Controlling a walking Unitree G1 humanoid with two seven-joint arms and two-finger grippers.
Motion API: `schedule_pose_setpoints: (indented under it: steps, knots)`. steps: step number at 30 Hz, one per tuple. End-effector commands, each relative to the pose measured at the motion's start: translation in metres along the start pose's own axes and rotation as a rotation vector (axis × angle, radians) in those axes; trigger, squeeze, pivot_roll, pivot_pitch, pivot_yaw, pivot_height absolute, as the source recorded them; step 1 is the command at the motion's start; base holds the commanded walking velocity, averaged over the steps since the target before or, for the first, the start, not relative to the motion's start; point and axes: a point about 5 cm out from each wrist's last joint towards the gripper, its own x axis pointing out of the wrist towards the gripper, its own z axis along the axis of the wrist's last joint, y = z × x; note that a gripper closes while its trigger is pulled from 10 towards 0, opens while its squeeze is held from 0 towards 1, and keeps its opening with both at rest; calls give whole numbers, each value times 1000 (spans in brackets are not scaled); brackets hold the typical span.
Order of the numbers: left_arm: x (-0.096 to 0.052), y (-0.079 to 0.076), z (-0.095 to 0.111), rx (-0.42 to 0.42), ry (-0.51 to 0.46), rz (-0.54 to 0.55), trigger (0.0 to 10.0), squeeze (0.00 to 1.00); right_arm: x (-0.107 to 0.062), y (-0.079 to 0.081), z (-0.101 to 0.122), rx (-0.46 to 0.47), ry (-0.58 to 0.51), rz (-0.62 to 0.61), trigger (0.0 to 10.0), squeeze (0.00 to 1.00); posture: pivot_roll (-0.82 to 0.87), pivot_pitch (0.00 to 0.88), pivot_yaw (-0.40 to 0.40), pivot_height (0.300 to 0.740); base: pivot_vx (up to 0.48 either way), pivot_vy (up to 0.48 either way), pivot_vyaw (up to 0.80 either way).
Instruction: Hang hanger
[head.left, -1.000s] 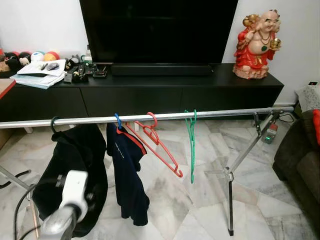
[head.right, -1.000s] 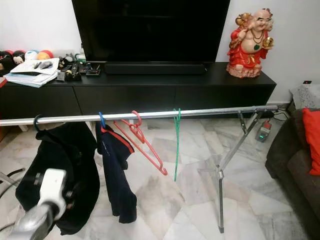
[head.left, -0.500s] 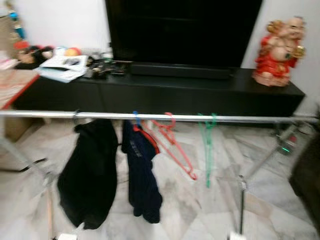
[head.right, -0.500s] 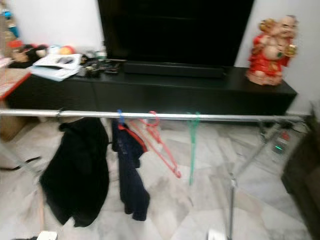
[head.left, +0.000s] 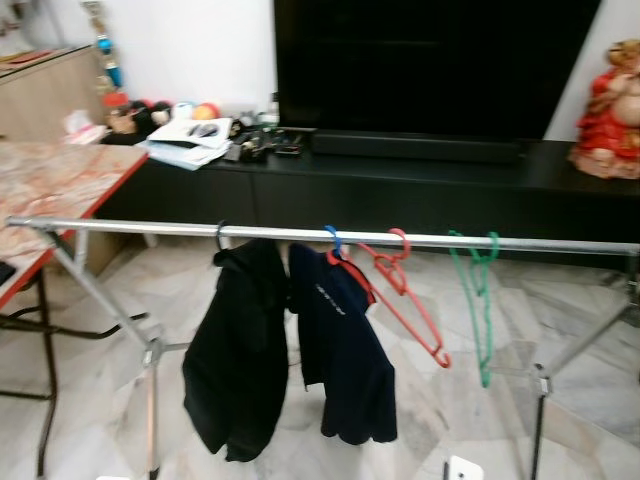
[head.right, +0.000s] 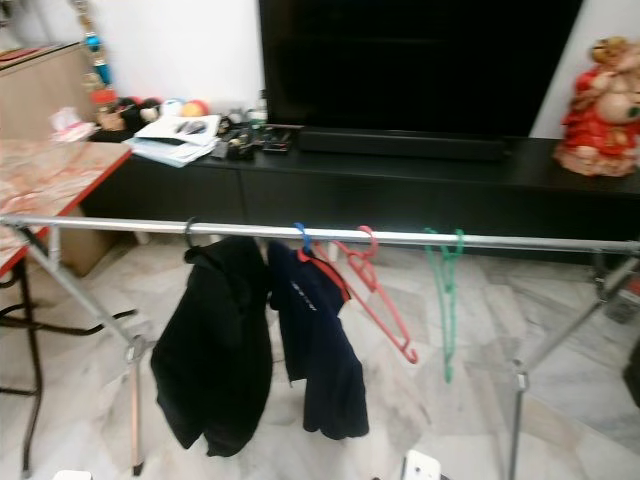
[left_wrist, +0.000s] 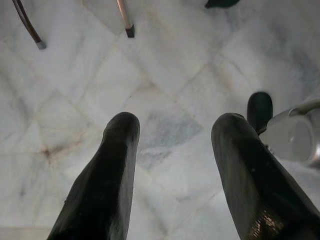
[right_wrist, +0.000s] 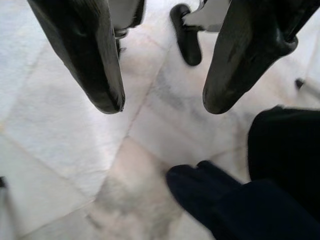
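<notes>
Leftward-panned camera now shows table (head.left: 60, 185) beside rail (head.left: 300, 235); both end effectors (left_wrist: 172, 130) (right_wrist: 162, 105) released, empty.

Red hanger (head.left: 405, 300) tilted, green hanger (head.left: 478, 300) upright, both on rail (head.left: 560, 244)

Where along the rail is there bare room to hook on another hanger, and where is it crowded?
The rail is bare between its left end and the black jacket, and again right of the green hanger. The middle is crowded: jacket, navy shirt and red hangers hang close together. Both grippers, left and right, hang low over the floor, open and empty.
</notes>
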Motion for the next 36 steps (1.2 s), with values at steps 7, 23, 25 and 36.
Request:
schedule_pose_setpoints:
  steps: [7,23,25,36]
  knots:
    - [-19,46,-35,-35,90,72,10000,0,-2,-2,-8,-31,8,-1,10000,0,159,0,8,740,0,135,0]
    - [-13,33,-30,2,96,44,10000,0,-3,-9,-7,-15,-14,-12,10000,0,114,0,19,740,0,351,118]
    - [-13,32,-33,-8,95,46,10000,0,-4,-10,-7,-15,-22,-12,10000,0,117,0,10,740,0,0,0]
    - [-14,25,-41,-83,77,42,10000,0,-2,-7,15,-42,-122,40,10000,0,131,0,-47,740,0,0,0]
